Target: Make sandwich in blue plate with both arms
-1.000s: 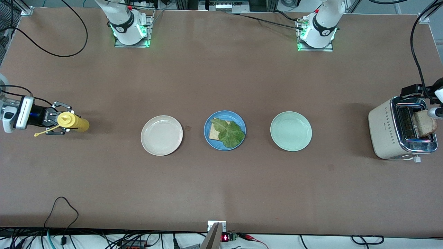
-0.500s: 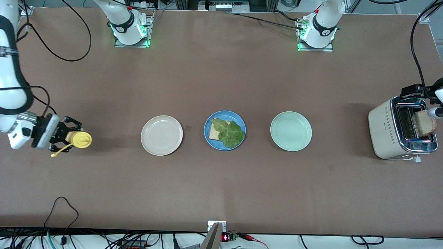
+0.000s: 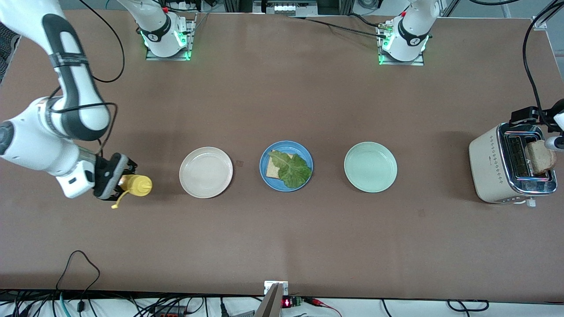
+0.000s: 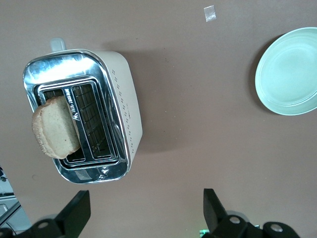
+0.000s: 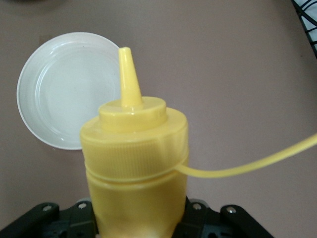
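The blue plate [image 3: 287,144] sits mid-table between two other plates. On it lies one bread slice [image 3: 272,170] with a green lettuce leaf [image 3: 292,170] on top. A second bread slice [image 3: 540,157] stands half out of the toaster [image 3: 493,167]; it also shows in the left wrist view [image 4: 54,128]. My right gripper [image 3: 120,183] is shut on a yellow squeeze bottle [image 3: 137,185], held above the table beside the beige plate, its nozzle [image 5: 128,74] toward that plate. My left gripper [image 4: 143,214] is open and empty, hovering by the toaster [image 4: 86,114].
A beige plate [image 3: 205,172] lies toward the right arm's end and a mint-green plate [image 3: 370,167] toward the left arm's end of the blue plate. The bottle's cap strap [image 5: 257,161] hangs loose. Cables lie at the table's edges.
My right arm has carried the yellow bottle across the table toward the beige plate and turned it. The left arm, toaster and bread have not moved.
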`<state>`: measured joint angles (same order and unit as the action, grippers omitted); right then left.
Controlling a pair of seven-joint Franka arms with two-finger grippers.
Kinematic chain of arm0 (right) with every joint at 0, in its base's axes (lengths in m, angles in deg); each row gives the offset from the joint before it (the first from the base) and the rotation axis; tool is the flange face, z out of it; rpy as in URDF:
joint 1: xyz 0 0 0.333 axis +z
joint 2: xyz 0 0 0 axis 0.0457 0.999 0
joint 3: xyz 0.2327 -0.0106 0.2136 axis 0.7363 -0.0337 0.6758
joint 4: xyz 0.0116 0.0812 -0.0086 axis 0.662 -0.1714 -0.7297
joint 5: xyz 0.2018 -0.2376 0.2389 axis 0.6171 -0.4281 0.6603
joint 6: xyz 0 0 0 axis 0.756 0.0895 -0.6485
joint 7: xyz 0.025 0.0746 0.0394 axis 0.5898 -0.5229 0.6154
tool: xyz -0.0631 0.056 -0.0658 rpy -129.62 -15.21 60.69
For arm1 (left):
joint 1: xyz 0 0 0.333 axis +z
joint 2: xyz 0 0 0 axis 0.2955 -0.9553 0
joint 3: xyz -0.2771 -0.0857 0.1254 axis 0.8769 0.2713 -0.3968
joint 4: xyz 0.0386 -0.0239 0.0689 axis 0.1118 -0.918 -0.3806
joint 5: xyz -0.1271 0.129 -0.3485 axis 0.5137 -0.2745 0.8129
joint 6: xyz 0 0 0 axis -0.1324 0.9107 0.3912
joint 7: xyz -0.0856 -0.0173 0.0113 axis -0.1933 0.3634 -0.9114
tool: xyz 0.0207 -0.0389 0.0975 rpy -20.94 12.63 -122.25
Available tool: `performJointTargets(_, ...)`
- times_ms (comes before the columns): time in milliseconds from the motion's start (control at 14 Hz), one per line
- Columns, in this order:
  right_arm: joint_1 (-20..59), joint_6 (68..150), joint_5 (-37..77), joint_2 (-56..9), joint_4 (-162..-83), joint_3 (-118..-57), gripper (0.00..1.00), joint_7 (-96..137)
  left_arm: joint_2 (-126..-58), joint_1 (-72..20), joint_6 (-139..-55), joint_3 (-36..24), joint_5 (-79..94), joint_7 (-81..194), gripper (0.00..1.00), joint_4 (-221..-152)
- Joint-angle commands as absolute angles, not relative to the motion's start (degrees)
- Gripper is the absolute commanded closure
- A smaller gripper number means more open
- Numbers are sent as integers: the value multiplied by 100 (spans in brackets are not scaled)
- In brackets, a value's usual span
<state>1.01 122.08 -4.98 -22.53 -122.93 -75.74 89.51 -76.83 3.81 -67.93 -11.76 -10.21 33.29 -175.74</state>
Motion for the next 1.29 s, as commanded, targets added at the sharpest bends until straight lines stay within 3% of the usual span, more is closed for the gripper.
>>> performJointTargets(0, 620, 12210, -1237, -2410, -12320, -7645, 74, 7966, -7647, 408, -6687, -1166, -956, 3323, 0, -17491)
performJointTargets(286, 1569, 12210, -2318, -2358, -12311, -7645, 74, 6560, -7647, 417, -6687, -1166, -956, 3315, 0, -17491)
performJointTargets(571, 2317, 12202, -2698, -2077, -12294, -7688, 74, 5434, -7647, 426, -6687, -1166, -956, 3314, 0, -17491)
performJointTargets(929, 3828, 12123, -3305, -1506, -11969, -8925, 74, 5098, -7647, 434, -6687, -1166, -956, 3306, 0, -17491)
performJointTargets(1214, 4312, 11948, -3375, -1216, -11784, -9270, 74, 5098, -7647, 434, -6687, -1166, -956, 3306, 0, -17491)
